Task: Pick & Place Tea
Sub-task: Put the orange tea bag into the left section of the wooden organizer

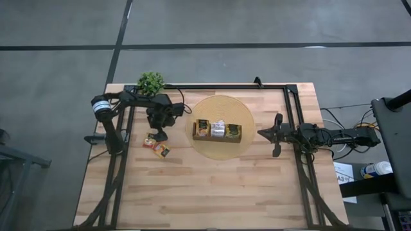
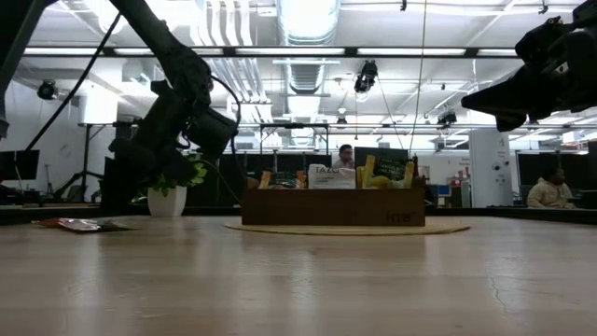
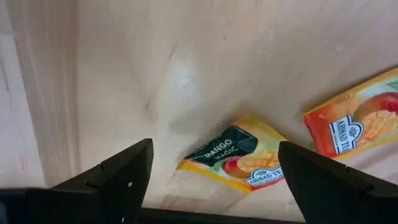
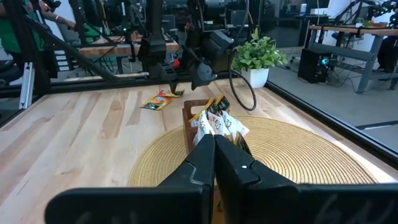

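Your left gripper (image 3: 211, 171) hovers wide over the yellow-red-black mango tea sachet (image 3: 239, 163); right gripper (image 1: 262, 133) closed, empty.

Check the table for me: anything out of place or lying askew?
Two tea sachets lie loose and askew on the bare wood, left of the round mat, outside the wooden box. The open left gripper hovers over them. Nothing looks spilled or damaged.
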